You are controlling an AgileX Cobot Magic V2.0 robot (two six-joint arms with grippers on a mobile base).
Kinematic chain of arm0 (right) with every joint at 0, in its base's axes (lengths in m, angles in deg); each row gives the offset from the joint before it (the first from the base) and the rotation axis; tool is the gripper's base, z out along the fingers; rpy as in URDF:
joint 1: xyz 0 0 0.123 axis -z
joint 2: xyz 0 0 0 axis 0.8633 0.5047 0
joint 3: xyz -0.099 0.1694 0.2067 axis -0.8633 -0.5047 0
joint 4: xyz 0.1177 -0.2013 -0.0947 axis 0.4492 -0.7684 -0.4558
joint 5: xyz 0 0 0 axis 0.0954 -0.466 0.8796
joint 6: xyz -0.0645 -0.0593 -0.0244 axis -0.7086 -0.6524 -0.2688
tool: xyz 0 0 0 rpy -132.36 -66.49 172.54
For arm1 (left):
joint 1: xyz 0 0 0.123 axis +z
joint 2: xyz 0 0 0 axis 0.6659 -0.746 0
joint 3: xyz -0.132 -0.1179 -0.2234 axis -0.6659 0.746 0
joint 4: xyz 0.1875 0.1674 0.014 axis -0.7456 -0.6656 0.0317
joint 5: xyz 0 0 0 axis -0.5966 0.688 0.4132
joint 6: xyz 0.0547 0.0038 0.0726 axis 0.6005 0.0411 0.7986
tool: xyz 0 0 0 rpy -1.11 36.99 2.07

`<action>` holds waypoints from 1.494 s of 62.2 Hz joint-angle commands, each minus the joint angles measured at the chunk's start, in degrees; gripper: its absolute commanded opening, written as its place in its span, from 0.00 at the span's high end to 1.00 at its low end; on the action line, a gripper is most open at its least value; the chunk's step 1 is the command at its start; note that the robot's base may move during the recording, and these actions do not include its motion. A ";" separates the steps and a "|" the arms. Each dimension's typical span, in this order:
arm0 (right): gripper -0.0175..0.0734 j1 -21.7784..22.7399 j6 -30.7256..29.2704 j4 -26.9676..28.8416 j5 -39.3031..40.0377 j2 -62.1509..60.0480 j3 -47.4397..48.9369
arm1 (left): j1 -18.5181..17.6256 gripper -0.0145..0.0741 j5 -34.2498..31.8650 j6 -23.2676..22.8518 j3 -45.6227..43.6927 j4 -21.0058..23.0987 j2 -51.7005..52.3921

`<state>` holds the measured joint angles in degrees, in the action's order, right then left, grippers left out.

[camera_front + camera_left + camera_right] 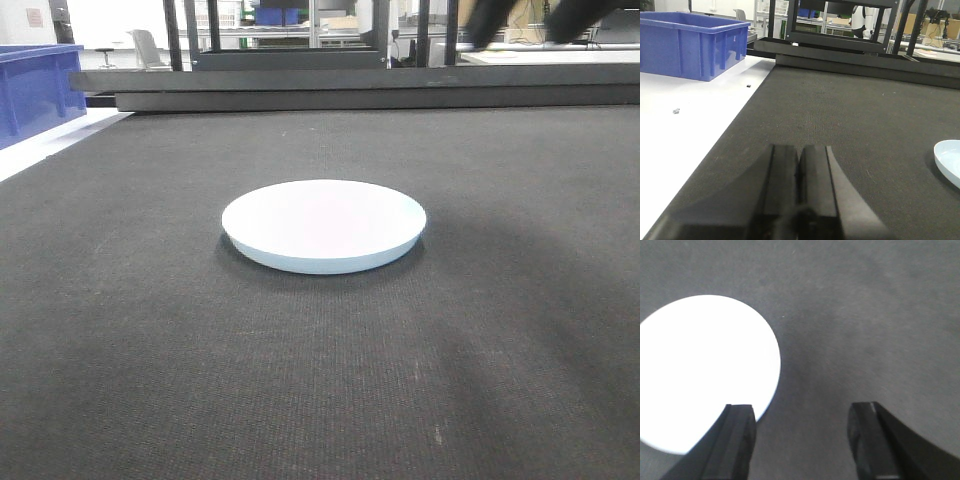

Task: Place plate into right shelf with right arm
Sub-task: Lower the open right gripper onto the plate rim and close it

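The right gripper [805,440] was held above the dark mat [865,315] with its jaws spread wide. The plate [700,370] was seen lying flat on that mat, mostly to the left of the jaws. The left gripper [799,185] was kept low over the mat, its jaws pressed together. Farther off, a blue bin [690,45] was set on a white surface [690,125] bordering the mat.
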<state>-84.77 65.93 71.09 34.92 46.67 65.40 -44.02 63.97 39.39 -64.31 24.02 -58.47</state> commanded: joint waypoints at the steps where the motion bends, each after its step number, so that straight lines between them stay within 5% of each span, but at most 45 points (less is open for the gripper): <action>1: 0.31 -1.91 3.10 -4.53 1.45 4.23 6.68 | -0.01 0.89 -5.07 -0.34 0.30 -0.01 0.62; 25: 0.33 -3.10 3.41 -5.69 4.54 19.83 11.39 | -0.01 0.89 -5.07 -0.34 0.30 -0.01 0.62; 60: 0.34 -1.80 3.41 -5.69 11.49 24.71 11.39 | -0.01 0.89 -5.07 -0.34 0.30 -0.01 0.62; 74: 0.58 -1.60 3.41 -5.75 11.21 24.93 11.39 | -0.01 0.89 -5.07 -0.34 0.30 -0.01 0.62; 87: 0.63 -1.21 3.41 -5.86 7.78 25.93 11.39 | -0.01 0.89 -5.07 -0.34 0.30 -0.01 0.62; 93: 0.77 -1.21 3.41 -5.86 7.72 25.59 11.39 | -0.01 0.89 -5.07 -0.34 0.30 -0.01 0.62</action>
<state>-86.45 69.68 66.64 42.63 74.92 75.46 -44.02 63.97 39.39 -64.31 24.02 -58.47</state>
